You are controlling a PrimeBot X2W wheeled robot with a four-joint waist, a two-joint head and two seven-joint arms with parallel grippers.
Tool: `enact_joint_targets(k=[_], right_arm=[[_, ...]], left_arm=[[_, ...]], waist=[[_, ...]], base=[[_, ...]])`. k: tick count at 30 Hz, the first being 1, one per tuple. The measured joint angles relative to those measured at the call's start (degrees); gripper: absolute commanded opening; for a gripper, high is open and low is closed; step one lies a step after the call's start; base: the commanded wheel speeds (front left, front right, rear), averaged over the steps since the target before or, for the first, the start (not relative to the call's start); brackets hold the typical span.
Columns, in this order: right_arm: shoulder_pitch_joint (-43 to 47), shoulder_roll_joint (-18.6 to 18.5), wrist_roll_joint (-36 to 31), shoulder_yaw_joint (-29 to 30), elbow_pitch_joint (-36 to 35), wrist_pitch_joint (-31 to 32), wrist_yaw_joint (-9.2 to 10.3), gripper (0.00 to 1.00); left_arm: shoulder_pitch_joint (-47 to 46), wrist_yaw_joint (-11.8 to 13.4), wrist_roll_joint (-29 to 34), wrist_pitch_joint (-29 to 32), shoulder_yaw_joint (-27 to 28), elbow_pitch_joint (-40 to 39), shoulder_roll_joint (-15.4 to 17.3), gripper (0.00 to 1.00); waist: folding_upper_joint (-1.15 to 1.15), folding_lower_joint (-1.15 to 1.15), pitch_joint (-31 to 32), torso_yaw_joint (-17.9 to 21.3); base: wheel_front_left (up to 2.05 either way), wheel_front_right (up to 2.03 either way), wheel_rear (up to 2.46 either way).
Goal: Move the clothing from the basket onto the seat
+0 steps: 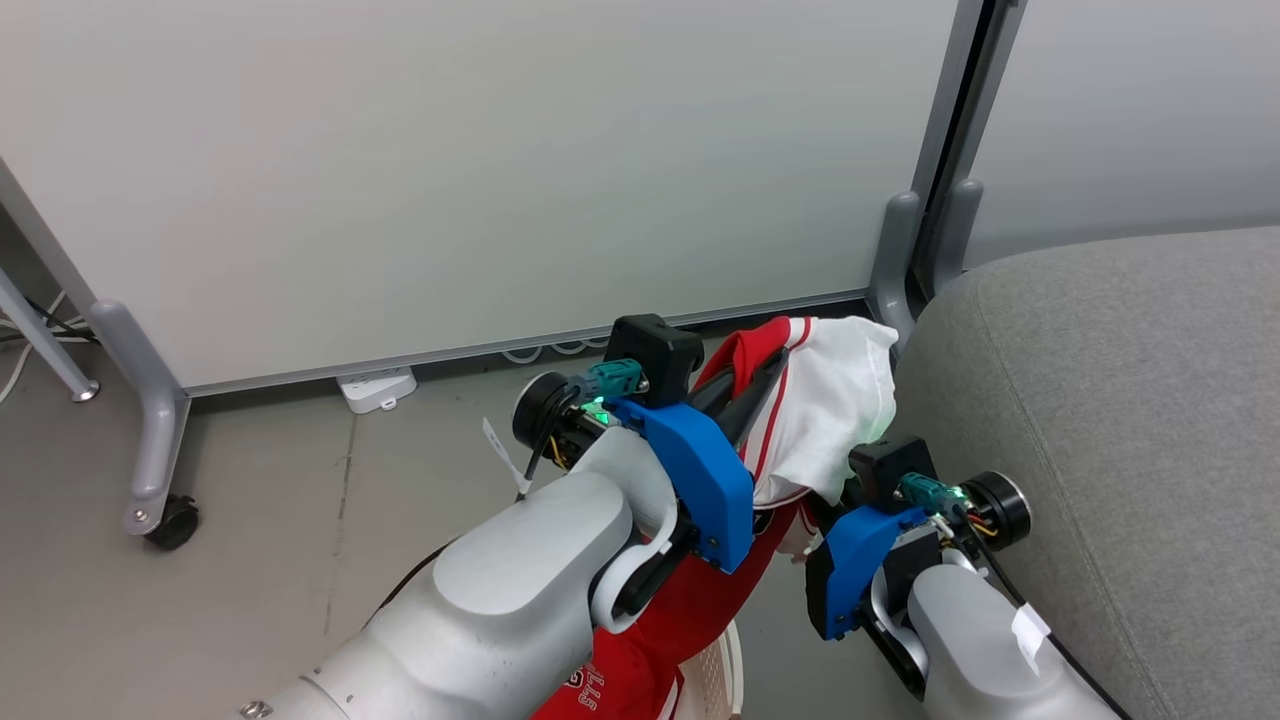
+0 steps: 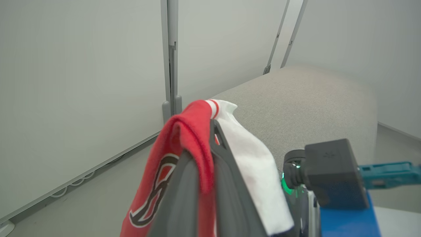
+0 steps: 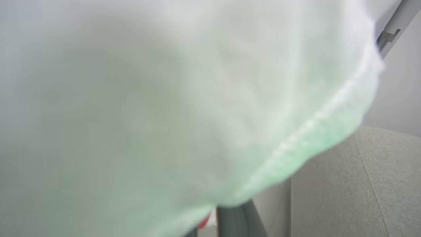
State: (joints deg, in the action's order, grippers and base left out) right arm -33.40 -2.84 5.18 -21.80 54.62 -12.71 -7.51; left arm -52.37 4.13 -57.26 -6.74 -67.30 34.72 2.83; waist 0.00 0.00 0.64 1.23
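Both sets of jaws are sitting closed: the left gripper is pinching the clothing draping over its fingers, and the right gripper is lying buried under the white fold, with the sofa just beyond.

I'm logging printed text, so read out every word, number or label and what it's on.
"LLS": white letters, turned, on the red clothing at the head view's bottom edge; the word's start is hidden.
Black-and-white mark on the clothing, left wrist view: folded, unreadable.
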Motion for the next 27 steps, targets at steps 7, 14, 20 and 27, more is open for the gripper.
enact_joint_targets(k=[7,14,20,27], right_arm=[[-0.03,0.0,1.1,-0.92,0.19,-0.69,0.0,0.0],[-0.25,0.0,1.92,-1.14,0.29,-1.3,0.0,0.0],[-0.68,0.0,2.0,-1.14,0.31,-1.77,0.0,0.0],[-0.71,0.0,2.03,-0.43,0.25,-1.94,0.0,0.0]], left_arm=[[-0.55,0.01,-1.05,-0.7,-0.82,0.76,0.0,0.0],[-1.03,0.02,-2.02,-1.18,-1.85,1.02,0.0,1.0],[-1.48,0.02,-2.71,-1.46,-2.57,1.36,0.0,1.0],[-1.57,0.25,-3.12,-2.91,-3.03,2.66,-0.01,1.0]], waist=[[0.0,0.0,-0.17,0.55],[0.0,0.0,-0.18,0.47],[0.0,0.0,-0.19,0.42],[0.0,0.0,-0.39,0.37]], base=[[0.0,0.0,0.0],[0.0,0.0,0.0],[0.0,0.0,0.0],[0.0,0.0,0.0]])
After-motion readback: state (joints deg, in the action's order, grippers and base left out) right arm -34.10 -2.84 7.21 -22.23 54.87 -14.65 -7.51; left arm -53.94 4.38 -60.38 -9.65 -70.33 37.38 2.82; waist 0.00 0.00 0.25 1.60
